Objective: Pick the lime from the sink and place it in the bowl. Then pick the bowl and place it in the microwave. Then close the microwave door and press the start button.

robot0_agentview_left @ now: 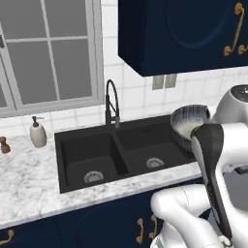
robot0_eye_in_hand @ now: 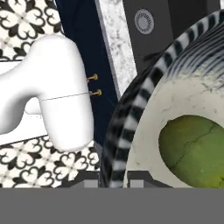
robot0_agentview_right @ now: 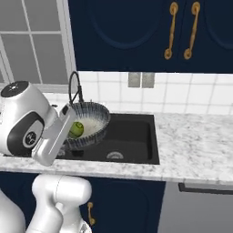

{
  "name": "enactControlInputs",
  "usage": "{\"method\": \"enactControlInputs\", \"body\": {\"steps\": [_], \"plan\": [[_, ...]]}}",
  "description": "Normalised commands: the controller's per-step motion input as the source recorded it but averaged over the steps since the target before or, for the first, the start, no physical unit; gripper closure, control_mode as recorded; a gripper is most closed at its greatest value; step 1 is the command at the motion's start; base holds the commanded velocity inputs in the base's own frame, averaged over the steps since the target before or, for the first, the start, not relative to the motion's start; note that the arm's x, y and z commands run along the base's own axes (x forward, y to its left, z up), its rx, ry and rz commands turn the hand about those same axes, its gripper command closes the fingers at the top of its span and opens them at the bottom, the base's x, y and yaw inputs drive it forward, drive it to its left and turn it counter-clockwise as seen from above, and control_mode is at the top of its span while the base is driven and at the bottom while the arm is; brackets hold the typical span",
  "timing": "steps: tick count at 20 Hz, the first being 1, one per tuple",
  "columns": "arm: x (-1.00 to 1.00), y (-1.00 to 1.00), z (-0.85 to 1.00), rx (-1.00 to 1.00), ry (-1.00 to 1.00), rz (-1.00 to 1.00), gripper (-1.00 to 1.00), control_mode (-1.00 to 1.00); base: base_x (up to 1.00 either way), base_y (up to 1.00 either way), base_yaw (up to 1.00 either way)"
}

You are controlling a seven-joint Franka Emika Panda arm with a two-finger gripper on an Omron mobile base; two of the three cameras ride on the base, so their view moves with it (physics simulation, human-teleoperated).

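My gripper [robot0_eye_in_hand: 113, 180] is shut on the rim of the striped gray-blue bowl [robot0_eye_in_hand: 127, 127], one fingertip on each side of the wall. The bowl [robot0_agentview_right: 93, 119] hangs tilted above the right basin of the black sink [robot0_agentview_right: 136, 139], clear of its floor. The yellow-green lime [robot0_eye_in_hand: 194, 148] lies inside the bowl, against its pale inner wall, and the lime [robot0_agentview_right: 76, 129] sits low on the side nearest my hand. In the left base view the bowl [robot0_agentview_left: 190, 120] shows above the sink's [robot0_agentview_left: 97, 150] right end, partly behind my forearm. The microwave and its door are out of view.
A tall black faucet [robot0_agentview_left: 112, 102] rises behind the sink's divider. A soap dispenser [robot0_agentview_left: 38, 131] stands on the marble counter [robot0_agentview_left: 29, 184] at the left. Dark blue upper cabinets [robot0_agentview_left: 184, 34] hang over the bowl. More counter [robot0_agentview_right: 195, 145] runs to the right.
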Motion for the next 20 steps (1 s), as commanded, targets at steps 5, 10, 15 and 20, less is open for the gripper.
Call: {"method": "enactControlInputs", "body": {"steps": [5,10,15,20], "plan": [[0.0,0.0,0.0,0.0,0.0,0.0,1.0,1.0,-0.03,-0.25,-0.82],[0.0,0.0,0.0,0.0,0.0,0.0,1.0,1.0,0.0,0.0,-0.95],[0.0,0.0,0.0,0.0,0.0,0.0,1.0,1.0,0.0,-0.2,-0.89],[0.0,0.0,0.0,0.0,0.0,0.0,1.0,1.0,0.0,-0.82,-0.76]]}}
